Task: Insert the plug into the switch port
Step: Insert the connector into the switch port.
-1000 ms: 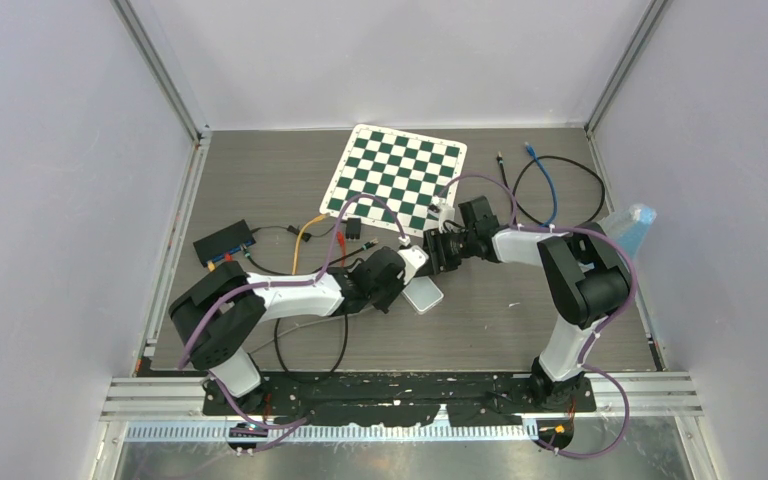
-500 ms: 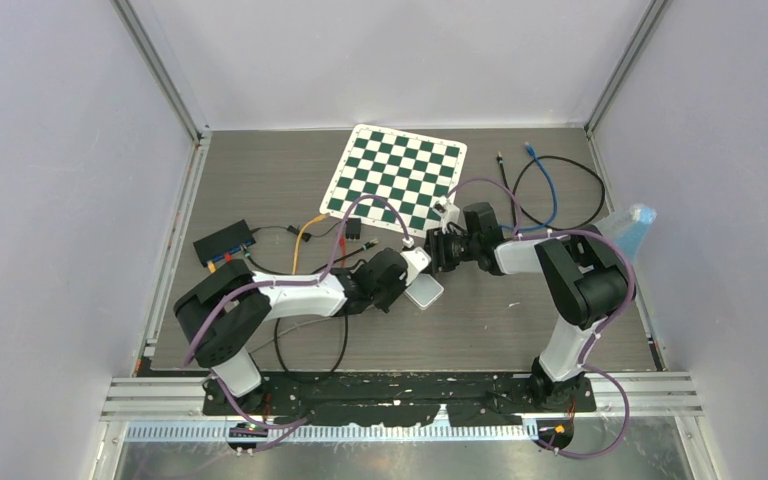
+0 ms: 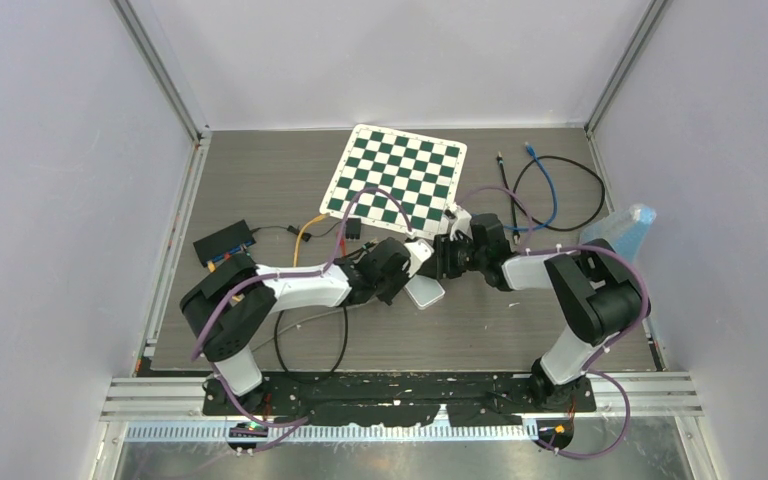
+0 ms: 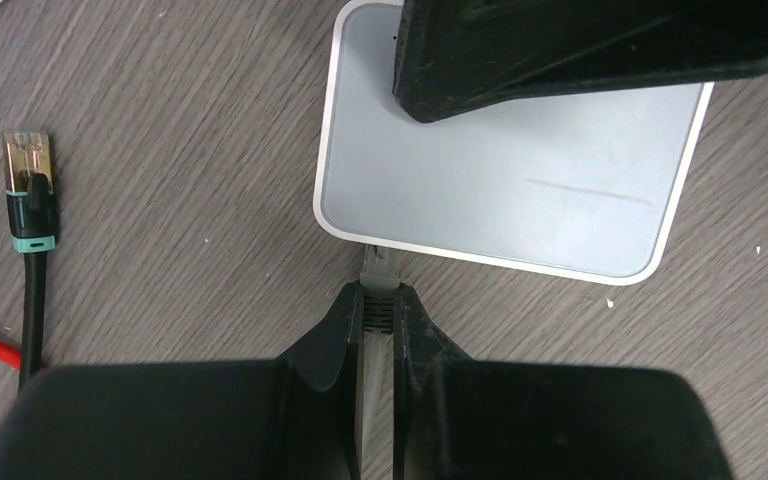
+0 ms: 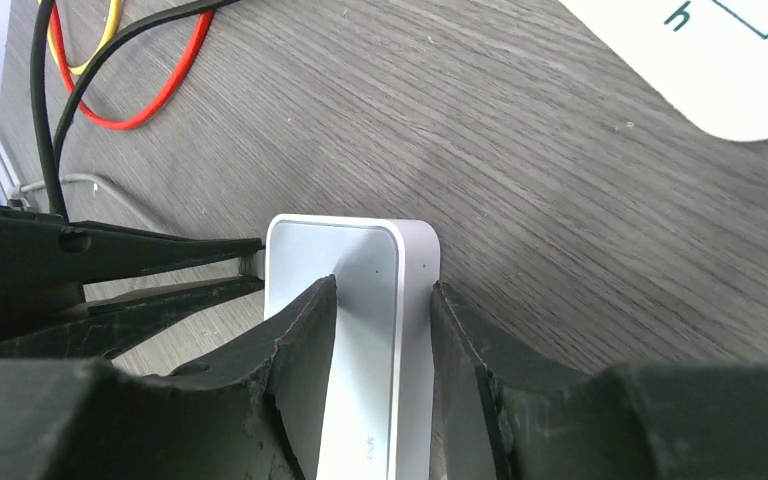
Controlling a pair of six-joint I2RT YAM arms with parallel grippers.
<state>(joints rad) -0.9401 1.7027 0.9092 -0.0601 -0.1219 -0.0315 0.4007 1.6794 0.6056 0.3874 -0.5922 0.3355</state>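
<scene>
**Fig.** The left pincer (image 4: 378, 300) was clamped on the grey plug (image 4: 380, 268), whose tip met the near edge of the white switch (image 4: 520, 200) on the counter (image 4: 160, 150). The right pincer (image 5: 382, 300) gripped the switch, one finger on its top face. Depth of insertion could not be told.

Switch (image 4: 510, 190) silver-grey, plug (image 4: 380, 268) translucent grey. Chessboard (image 3: 396, 177) at 12 o'clock, green-white checks. Table (image 3: 260, 180) grey woodgrain; blue cable (image 3: 531, 150) at 1 o'clock.
</scene>
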